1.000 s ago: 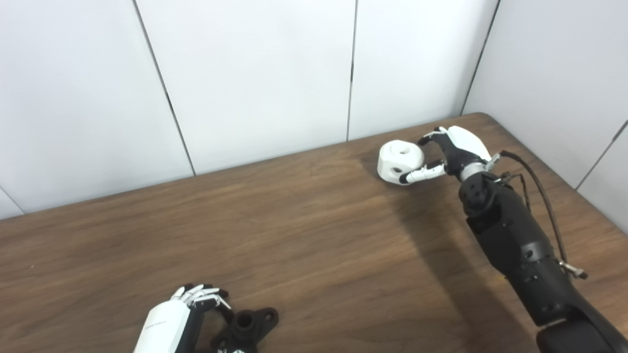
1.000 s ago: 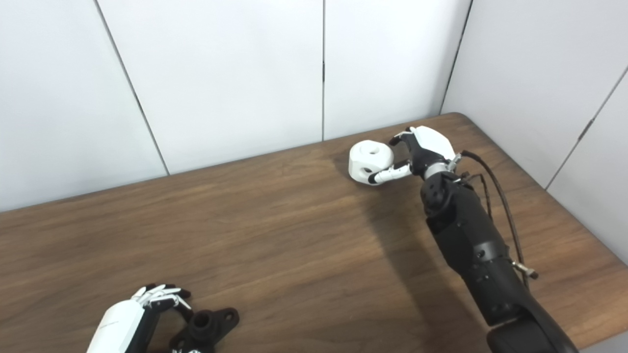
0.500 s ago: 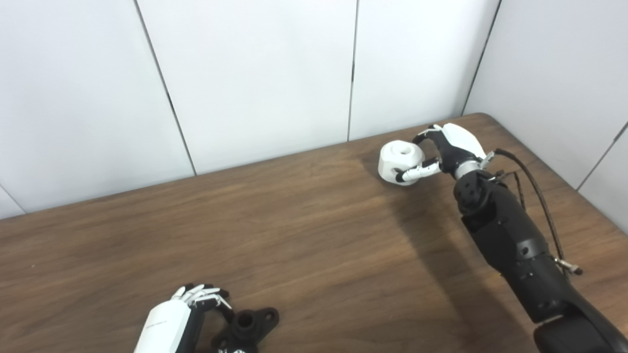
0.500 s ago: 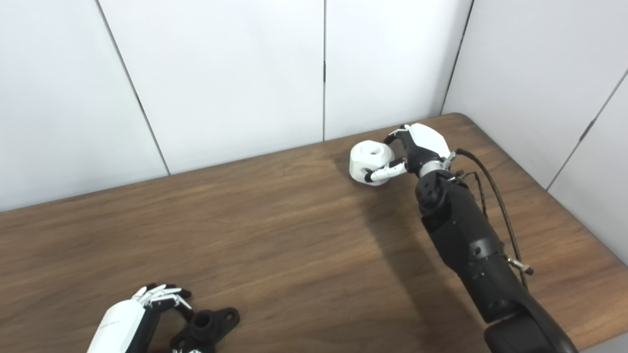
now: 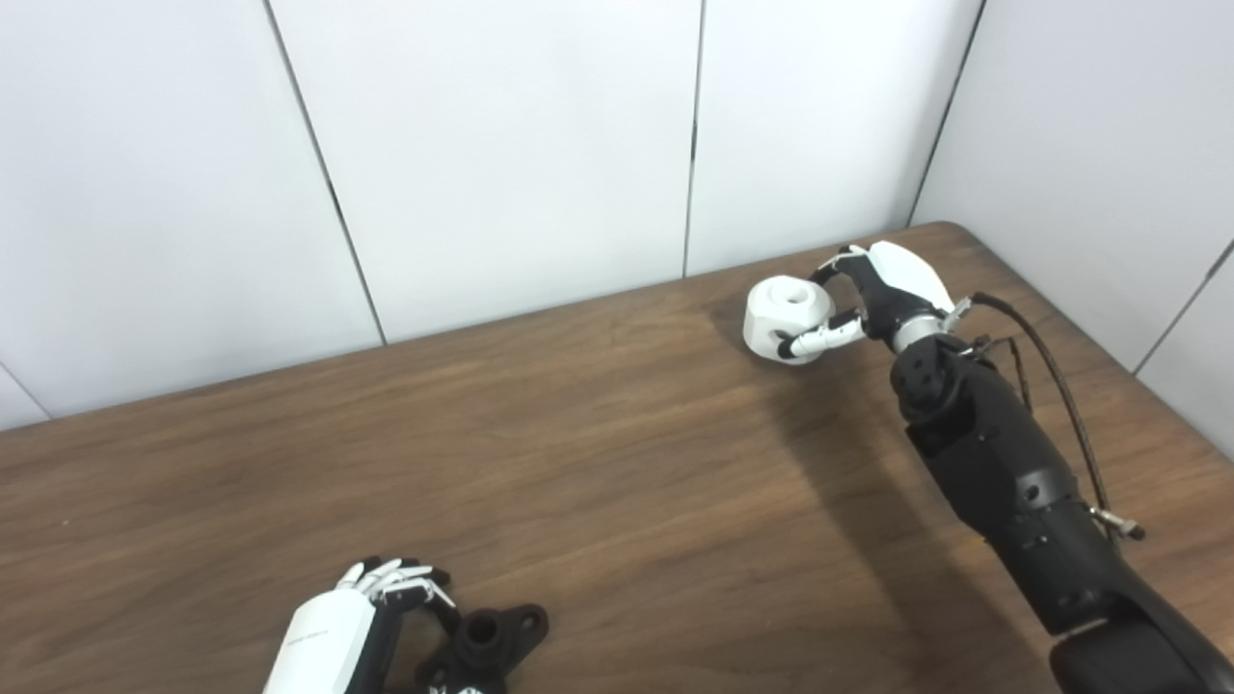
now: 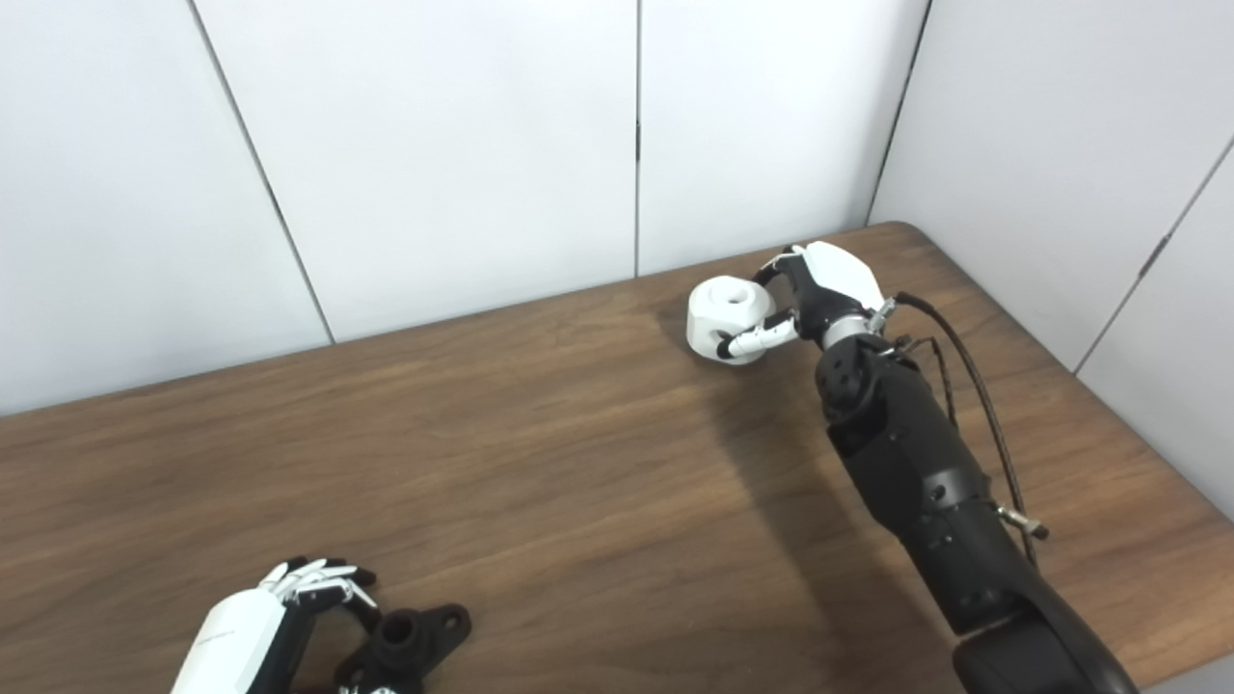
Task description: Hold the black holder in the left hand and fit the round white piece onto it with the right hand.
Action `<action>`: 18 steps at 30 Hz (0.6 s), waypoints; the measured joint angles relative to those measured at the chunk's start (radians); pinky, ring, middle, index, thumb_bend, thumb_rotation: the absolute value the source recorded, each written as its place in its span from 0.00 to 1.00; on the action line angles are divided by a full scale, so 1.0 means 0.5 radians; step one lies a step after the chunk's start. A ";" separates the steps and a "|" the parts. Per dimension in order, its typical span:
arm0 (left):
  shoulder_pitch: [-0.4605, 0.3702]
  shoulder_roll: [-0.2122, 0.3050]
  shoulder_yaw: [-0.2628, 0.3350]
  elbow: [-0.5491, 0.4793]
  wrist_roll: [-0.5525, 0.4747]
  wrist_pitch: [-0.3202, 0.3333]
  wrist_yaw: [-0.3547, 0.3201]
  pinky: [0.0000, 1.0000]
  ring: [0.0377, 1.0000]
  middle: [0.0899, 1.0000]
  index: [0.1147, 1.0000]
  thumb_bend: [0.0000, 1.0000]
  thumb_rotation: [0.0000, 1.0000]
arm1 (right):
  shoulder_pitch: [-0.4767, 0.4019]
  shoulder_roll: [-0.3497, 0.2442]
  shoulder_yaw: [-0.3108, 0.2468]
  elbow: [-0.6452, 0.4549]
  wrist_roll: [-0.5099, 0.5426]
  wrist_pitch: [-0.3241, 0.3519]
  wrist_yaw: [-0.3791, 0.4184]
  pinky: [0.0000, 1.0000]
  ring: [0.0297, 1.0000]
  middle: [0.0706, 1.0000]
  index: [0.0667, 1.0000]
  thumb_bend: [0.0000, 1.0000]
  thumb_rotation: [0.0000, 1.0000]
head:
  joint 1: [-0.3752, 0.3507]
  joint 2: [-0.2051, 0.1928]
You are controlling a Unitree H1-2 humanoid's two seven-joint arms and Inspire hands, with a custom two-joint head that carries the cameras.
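white piece (image 5: 787,306): chunky round puck, faceted sides, hole in the top and a smaller one in the side; sits on the table (image 5: 598,463) at upper right of frame

right hand (image 5: 877,294): fingers and thumb wrapped around the piece, clamped on its right side

black holder (image 5: 482,641): round socket in the middle with flat ears that have holes; bottom left, partly cut off by the frame edge

left hand (image 5: 371,607): fingers curled just beside the holder; can't tell if it's actually gripping it

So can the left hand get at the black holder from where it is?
Probably yes: the left hand sits right beside the black plastic holder at the table's near edge, fingers curled, nothing between them.
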 measured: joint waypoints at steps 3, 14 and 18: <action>0.000 0.000 0.001 0.000 -0.001 0.000 0.000 0.94 0.83 0.72 0.42 0.52 0.04 | 0.000 -0.001 0.004 0.000 0.001 -0.001 -0.008 1.00 0.99 0.92 0.65 0.91 0.32 | 0.000 0.000; 0.000 -0.009 0.011 -0.003 -0.009 0.008 -0.005 0.94 0.83 0.72 0.42 0.52 0.04 | 0.000 -0.001 0.006 0.002 0.020 -0.017 -0.024 1.00 0.98 0.88 0.58 0.90 0.27 | -0.003 0.006; 0.000 -0.009 0.011 -0.004 -0.009 0.009 -0.006 0.93 0.83 0.72 0.42 0.52 0.04 | 0.001 -0.001 0.008 0.016 0.031 -0.036 -0.068 1.00 0.98 0.86 0.55 0.88 0.26 | -0.003 -0.006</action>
